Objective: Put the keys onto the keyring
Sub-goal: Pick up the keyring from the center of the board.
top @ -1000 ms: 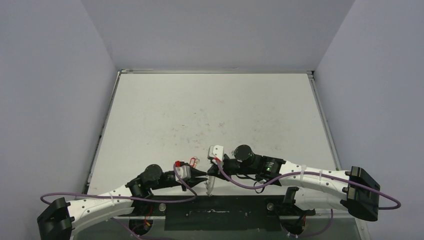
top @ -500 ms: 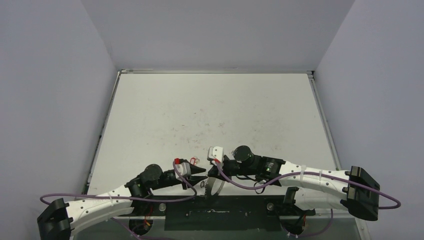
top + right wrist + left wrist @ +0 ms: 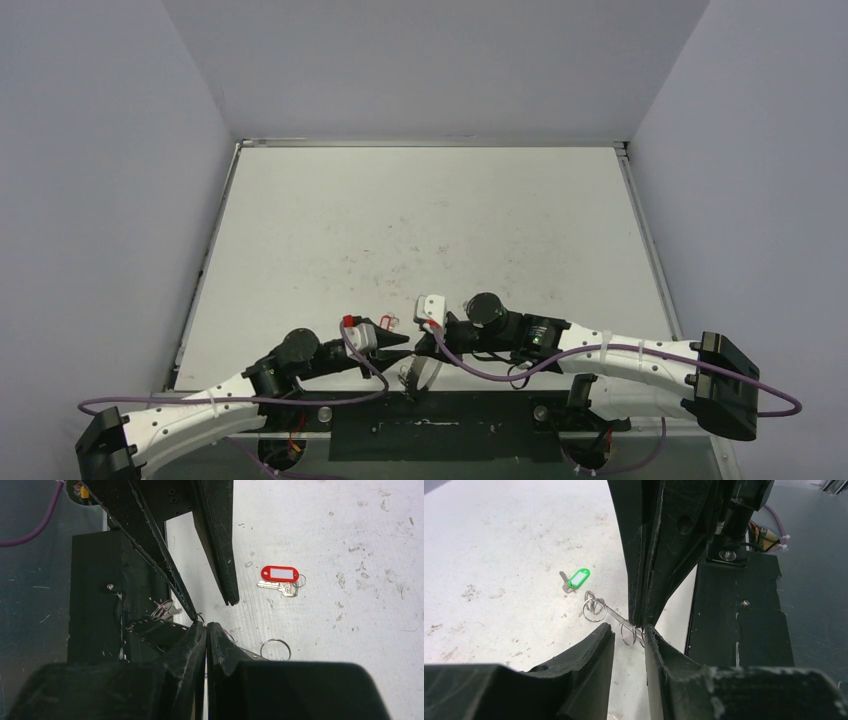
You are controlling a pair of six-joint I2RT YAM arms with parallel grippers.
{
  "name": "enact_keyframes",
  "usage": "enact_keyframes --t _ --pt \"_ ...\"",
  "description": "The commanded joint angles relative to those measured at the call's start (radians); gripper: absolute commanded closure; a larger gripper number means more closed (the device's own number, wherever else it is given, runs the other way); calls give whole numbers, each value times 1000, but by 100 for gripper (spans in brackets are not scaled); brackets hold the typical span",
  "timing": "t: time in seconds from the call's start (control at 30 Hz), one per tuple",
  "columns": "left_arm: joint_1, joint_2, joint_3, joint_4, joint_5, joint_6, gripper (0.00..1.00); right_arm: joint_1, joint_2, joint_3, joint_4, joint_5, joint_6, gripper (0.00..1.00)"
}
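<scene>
My right gripper (image 3: 206,627) is pinched tight on the flat band of the keyring (image 3: 613,614), close to the near edge of the table (image 3: 430,220). My left gripper (image 3: 627,629) faces it with its jaws apart, straddling one of the small rings on that band. I cannot see either pad touching it. The green-tagged key (image 3: 576,578) lies flat just beyond the keyring, and the red-tagged key (image 3: 280,574) lies flat on the other side, both apart from the band. I judge the band light, springy and slick, likely to swivel in a pinch, so I would grip it near a small ring. The keys are tiny and best taken by their thicker plastic tags.
</scene>
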Motion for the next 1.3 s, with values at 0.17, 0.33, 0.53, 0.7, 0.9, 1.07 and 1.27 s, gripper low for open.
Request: enact_keyframes --t 0.17,0.33,0.53,0.7,0.9,1.07,1.27 --pt "-5 117 60 54 71 3 69 13 -24 36 60 -12 4 100" --pt "-7 160 55 88 73 4 80 19 -17 40 61 -13 4 100" --pt "-10 180 49 129 89 11 97 23 -1 45 64 -13 3 100" --pt "-10 172 46 120 98 14 100 25 -1 45 69 4 4 100" --pt "-11 108 35 70 -8 -43 100 22 -32 16 139 94 69 57" --pt "-11 33 52 -75 -163 -149 100 13 -75 -3 164 175 107 33" --pt "-11 -17 53 -136 -183 -176 100 -28 -92 -5 93 484 225 19"
